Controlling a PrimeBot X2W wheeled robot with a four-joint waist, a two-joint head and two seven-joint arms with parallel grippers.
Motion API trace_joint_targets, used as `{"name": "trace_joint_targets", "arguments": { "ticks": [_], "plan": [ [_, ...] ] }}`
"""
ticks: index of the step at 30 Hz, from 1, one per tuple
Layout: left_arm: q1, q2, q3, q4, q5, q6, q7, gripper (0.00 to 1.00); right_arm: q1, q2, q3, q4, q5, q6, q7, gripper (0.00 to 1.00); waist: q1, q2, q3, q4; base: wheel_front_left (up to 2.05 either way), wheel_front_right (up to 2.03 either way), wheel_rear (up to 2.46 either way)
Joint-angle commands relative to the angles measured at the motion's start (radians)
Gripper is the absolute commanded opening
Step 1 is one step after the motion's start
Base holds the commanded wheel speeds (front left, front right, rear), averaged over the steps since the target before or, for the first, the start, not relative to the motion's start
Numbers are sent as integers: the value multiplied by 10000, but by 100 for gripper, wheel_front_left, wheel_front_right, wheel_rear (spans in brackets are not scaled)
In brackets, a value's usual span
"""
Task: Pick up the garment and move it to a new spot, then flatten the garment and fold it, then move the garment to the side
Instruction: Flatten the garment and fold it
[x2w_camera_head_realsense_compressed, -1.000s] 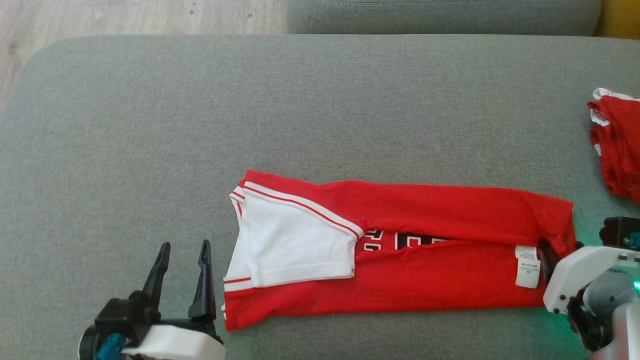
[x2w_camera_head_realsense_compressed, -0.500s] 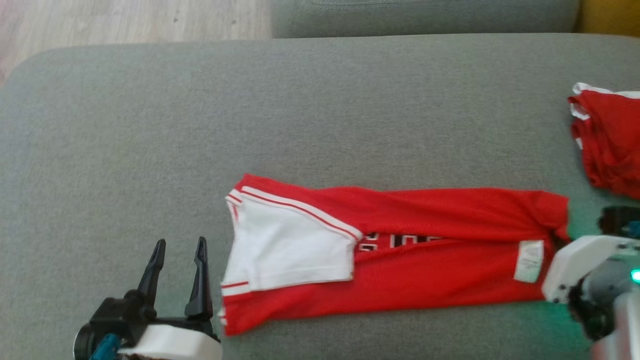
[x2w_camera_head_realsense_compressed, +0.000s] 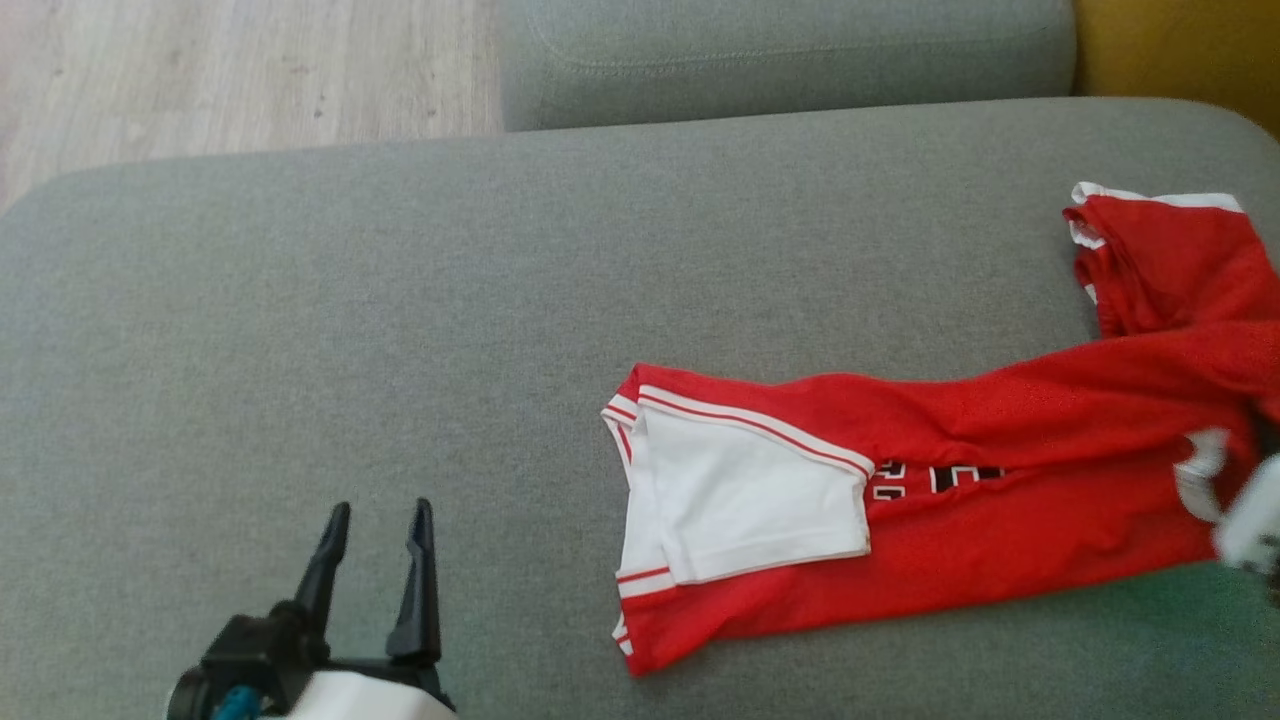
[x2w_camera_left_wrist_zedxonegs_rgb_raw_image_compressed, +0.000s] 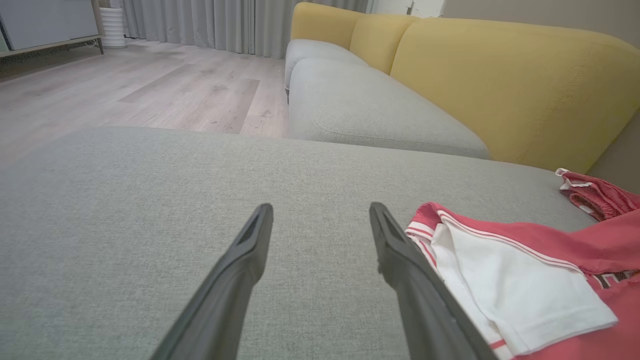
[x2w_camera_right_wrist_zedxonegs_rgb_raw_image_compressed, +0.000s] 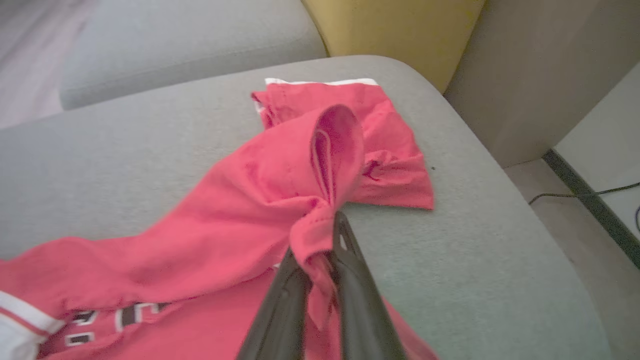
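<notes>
moving-aside step, i judge: right gripper (x2w_camera_right_wrist_zedxonegs_rgb_raw_image_compressed: 315, 235) fingers clamp the hem of the folded red-and-white jersey (x2w_camera_head_realsense_compressed: 950, 480) on the grey sofa cushion (x2w_camera_head_realsense_compressed: 400, 300); left gripper (x2w_camera_head_realsense_compressed: 381, 505) fingers stand apart; next, drag it sideways without unfolding

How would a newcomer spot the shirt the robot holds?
On the grey sofa cushion, look toward the robot's right. It's the long red shirt in the right gripper; unlike the crumpled red garment beside it, it shows a white sleeve and lettering.
</notes>
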Motion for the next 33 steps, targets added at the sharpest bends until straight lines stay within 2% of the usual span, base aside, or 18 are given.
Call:
{"name": "trace_joint_targets", "arguments": {
  "ticks": [1,7,13,18,21,26,31,32,33],
  "plan": [
    [-266,116,276,-253,14,48,6,100,-194,22,516,-731,219,-7,99,0,0,-1,-80,-8,0,0,0],
    [-255,94,128,-201,9,-20,64,100,-65,1010,2308,-2106,1130,-7,466,0,0,-1,-318,193,0,0,0],
    [-236,113,85,-190,-11,-54,65,100,-32,1475,4312,-2195,1949,-7,420,0,0,-1,-421,580,0,0,0],
    [-256,82,18,-192,-15,-88,69,100,-170,1582,5452,-1331,2670,-7,-316,0,0,-1,-420,972,0,0,0],
    [-332,45,-10,-141,-25,-134,56,100,-367,1587,6323,-303,3307,-7,-938,0,0,-1,-367,1281,0,0,0],
    [-368,13,-50,-93,-20,-152,42,100,-745,1588,6860,744,3732,-7,-1529,0,0,-1,-309,1507,0,0,0],
    [-445,-54,-118,-38,-7,-171,28,100,-1624,1589,7355,2296,4217,-7,-2425,0,0,-1,-226,1664,0,0,0],
    [-456,-63,-122,-35,-5,-167,24,100,-1774,1589,7425,2517,4335,-7,-2577,12,0,-1,-208,1669,0,0,0],
    [-460,-72,-127,-30,-5,-163,20,100,-1918,1589,7498,2728,4476,-7,-2733,29,0,-1,-193,1664,0,0,0]
  ]
}}
